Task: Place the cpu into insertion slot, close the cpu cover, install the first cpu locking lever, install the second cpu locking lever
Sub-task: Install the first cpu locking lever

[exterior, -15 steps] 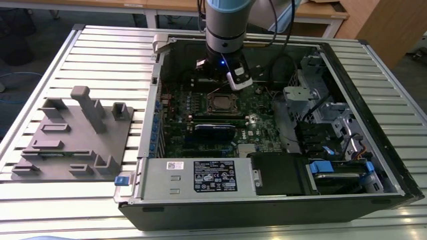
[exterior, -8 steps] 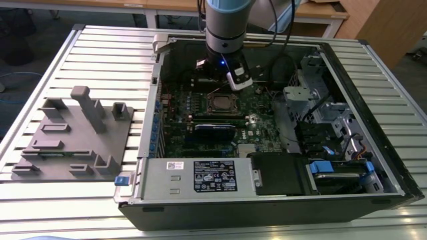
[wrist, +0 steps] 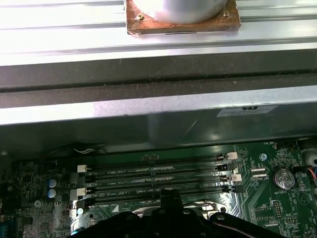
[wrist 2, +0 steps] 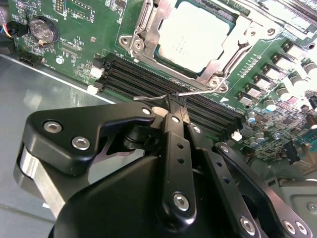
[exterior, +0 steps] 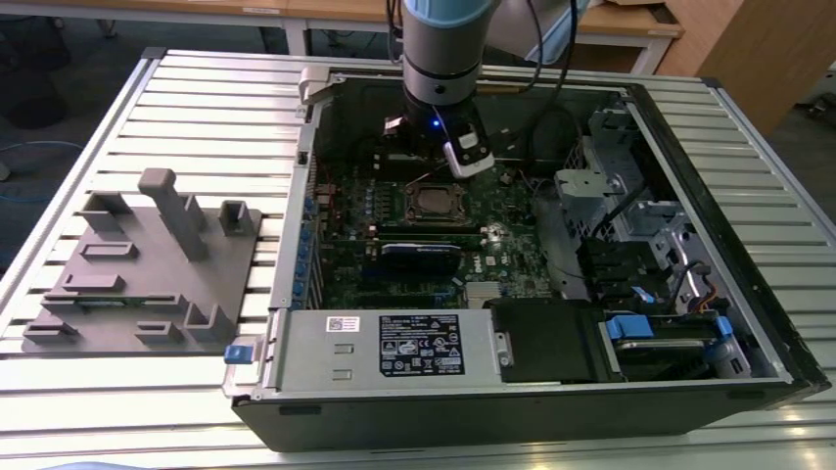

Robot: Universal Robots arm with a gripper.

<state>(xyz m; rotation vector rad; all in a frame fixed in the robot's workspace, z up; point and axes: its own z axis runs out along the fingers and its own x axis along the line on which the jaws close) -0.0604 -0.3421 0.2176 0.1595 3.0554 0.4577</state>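
The cpu (wrist 2: 194, 33), with its dull silver top, lies in the insertion slot (exterior: 433, 202) on the green board. The cpu cover (wrist 2: 233, 47), a silvery frame, lies flat around it. A thin wire locking lever (wrist 2: 200, 91) sticks up from the socket's corner over the memory slots. My gripper (wrist 2: 175, 101) is shut, its black fingertips touching this lever at its hooked end; whether the wire is pinched between them I cannot tell. Another lever (wrist 2: 142, 21) stands along a neighbouring side of the socket. In the exterior view the arm (exterior: 438, 59) hangs just behind the socket.
Black memory slots (wrist: 158, 181) lie between the gripper and the case wall (wrist: 148, 124). A coin battery (wrist 2: 40, 30) sits nearby. The grey power supply (exterior: 379, 345) fills the case front, drive bays (exterior: 640, 225) the exterior view's right, and a grey fixture plate (exterior: 144, 274) lies outside.
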